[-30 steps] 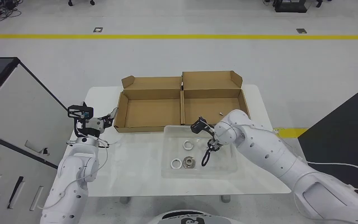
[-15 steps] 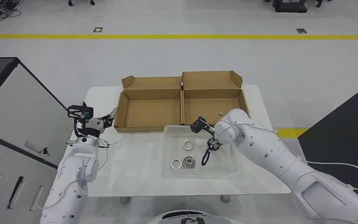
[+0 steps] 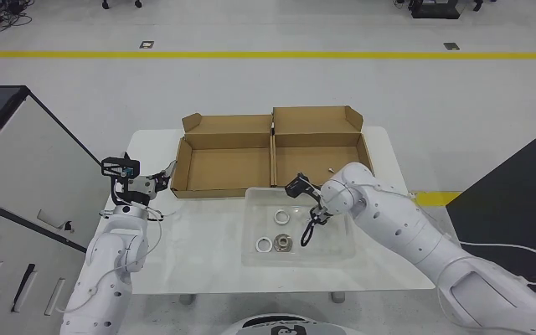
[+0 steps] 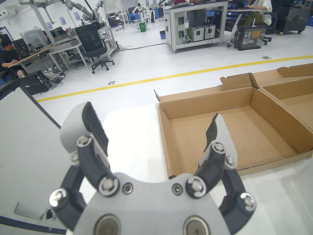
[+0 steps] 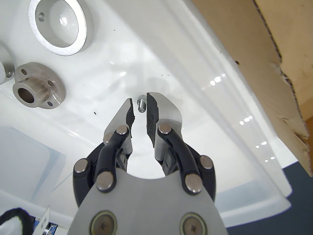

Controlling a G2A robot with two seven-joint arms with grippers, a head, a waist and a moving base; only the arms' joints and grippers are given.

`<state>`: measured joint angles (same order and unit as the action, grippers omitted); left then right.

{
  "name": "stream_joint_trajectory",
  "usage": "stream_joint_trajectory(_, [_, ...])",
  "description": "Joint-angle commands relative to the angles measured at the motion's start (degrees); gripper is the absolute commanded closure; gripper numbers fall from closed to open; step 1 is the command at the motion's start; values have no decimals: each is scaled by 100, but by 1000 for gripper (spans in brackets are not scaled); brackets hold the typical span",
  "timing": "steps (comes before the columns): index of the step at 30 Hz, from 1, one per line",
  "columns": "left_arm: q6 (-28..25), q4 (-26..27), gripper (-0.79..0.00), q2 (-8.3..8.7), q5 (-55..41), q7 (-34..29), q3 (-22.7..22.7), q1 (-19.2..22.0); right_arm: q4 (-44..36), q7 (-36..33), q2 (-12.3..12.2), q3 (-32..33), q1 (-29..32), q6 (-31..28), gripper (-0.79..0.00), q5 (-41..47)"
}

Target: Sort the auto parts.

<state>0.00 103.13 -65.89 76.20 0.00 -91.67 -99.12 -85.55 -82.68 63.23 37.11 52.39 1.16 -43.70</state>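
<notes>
A small screw (image 5: 141, 106) lying in the white tray (image 5: 220, 103) is bracketed by the right gripper (image 5: 139, 99), jaws narrowly parted, in its wrist view; from above, the left gripper (image 3: 165, 176) is seen well outside the tray, jaws wide.

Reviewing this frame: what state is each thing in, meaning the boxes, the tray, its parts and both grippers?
left brown cardboard box: open, empty.
right brown cardboard box: open, a small bolt inside.
white plastic tray: holding metal parts.
small silver bolt: in the tray, not clamped.
silver metal ring: flat in the tray.
flanged metal hub: bore up, in the tray.
left gripper: open, empty.
right gripper: narrowly open around the bolt.
</notes>
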Motion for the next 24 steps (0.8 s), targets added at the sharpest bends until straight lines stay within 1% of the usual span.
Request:
stream_joint_trajectory(1, [0, 0, -785, 0, 0, 0, 0, 0, 13, -2, 7, 3, -7, 1, 0, -1])
stream_joint_trajectory(8, [0, 0, -785, 0, 0, 0, 0, 0, -108, -189, -15, 203, -62, 25, 0, 138])
stream_joint_trajectory(13, [0, 0, -785, 0, 0, 0, 0, 0, -479, -522, -121, 681, -108, 70, 0, 448])
stream_joint_trajectory(16, [0, 0, -785, 0, 0, 0, 0, 0, -745, -532, -234, 1019, -114, 64, 0, 783])
stream_joint_trajectory(18, [0, 0, -785, 0, 0, 0, 0, 0, -913, -532, -323, 1260, -123, 127, 0, 1240])
stream_joint_trajectory(24, [0, 0, -785, 0, 0, 0, 0, 0, -1211, -532, -691, 1734, -239, 244, 0, 2076])
